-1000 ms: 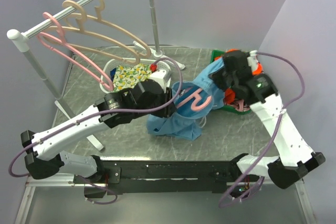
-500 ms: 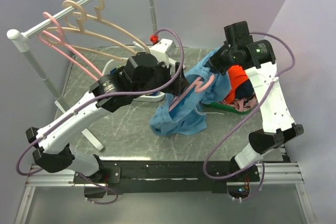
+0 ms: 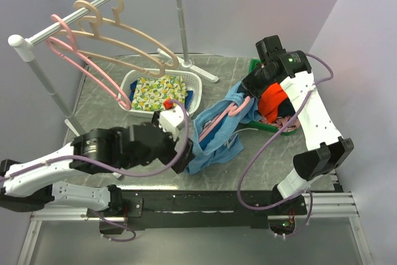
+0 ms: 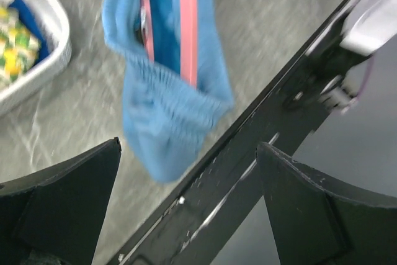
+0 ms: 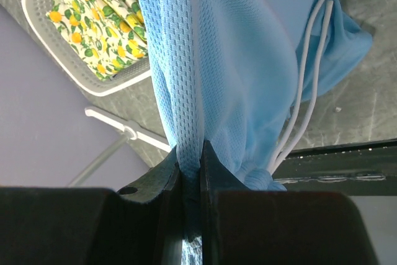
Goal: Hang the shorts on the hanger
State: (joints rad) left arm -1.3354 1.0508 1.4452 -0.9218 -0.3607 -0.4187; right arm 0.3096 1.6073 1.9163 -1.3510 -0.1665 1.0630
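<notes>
The light blue shorts (image 3: 218,136) hang in a bunch above the table, right of centre. The pink hanger (image 3: 223,116) is threaded inside them; its bars show in the waist opening (image 4: 188,23). My right gripper (image 3: 249,89) holds the upper end and is shut on a fold of the mesh cloth (image 5: 190,164). The white drawstring (image 5: 304,91) dangles beside that fold. Near the shorts' lower left edge, my left gripper (image 3: 188,154) stands wide open. Nothing lies between its fingers (image 4: 188,153), and the shorts' hem (image 4: 164,147) hangs beyond the tips.
A white basket (image 3: 128,84) with a lemon-print cloth (image 3: 156,89) stands at the back left. A green bin (image 3: 268,130) of orange and dark clothes sits under my right arm. Beige hangers (image 3: 124,38) and another pink hanger (image 3: 87,66) hang on the rack (image 3: 37,35). The black frame rail (image 3: 205,200) runs along the near edge.
My left gripper has opened, let go of the shorts and hanger, and drawn back toward the near left. My right gripper still holds the shorts up, now alone.
</notes>
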